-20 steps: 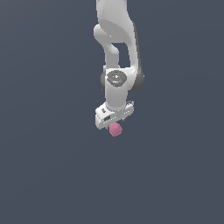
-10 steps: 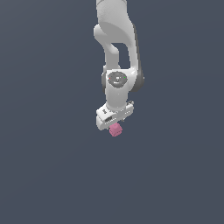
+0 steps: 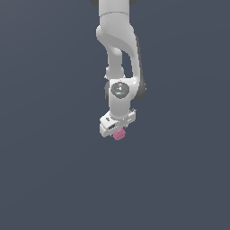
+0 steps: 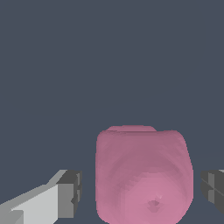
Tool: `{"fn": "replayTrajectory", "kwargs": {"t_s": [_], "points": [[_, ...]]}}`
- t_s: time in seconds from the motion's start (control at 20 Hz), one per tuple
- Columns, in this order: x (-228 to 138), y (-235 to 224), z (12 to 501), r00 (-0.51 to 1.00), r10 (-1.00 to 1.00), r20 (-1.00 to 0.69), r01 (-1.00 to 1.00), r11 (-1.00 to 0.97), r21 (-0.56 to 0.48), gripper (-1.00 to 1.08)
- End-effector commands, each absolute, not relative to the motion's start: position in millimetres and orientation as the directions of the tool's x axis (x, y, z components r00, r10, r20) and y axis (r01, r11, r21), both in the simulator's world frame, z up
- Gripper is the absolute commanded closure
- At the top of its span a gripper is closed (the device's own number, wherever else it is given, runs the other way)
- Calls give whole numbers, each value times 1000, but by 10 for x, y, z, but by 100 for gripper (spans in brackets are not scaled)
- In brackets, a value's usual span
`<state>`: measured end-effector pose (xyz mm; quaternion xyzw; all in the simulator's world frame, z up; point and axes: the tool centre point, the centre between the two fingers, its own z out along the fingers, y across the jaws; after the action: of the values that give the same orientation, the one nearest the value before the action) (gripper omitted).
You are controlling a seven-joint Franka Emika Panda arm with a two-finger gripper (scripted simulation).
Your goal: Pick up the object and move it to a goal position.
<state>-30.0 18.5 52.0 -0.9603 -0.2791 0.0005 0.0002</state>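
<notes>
Wrist view gives me the object (image 4: 143, 175) large and close: a pink, matte lump with rounded edges and a small dimple on its near face. It sits between the two dark finger pads (image 4: 70, 192), with a sliver of background showing on each side, so I cannot tell whether the gripper (image 4: 142, 194) actually grips it or is slightly open around it. In the exterior view I see the object (image 3: 119, 134) right under the gripper (image 3: 117, 131), at the end of the white arm (image 3: 117, 49), against a plain dark grey background.
</notes>
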Motion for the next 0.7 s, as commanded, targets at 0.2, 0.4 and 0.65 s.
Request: {"fn": "replayTrajectory", "kwargs": {"t_s": [0.2,0.4,0.65], "points": [[-289,185,394,844,537,0,537,-844,0,-92],[-289,185,394,844,537,0,537,-844,0,108],[-289,185,394,844,537,0,537,-844,0,108]]}}
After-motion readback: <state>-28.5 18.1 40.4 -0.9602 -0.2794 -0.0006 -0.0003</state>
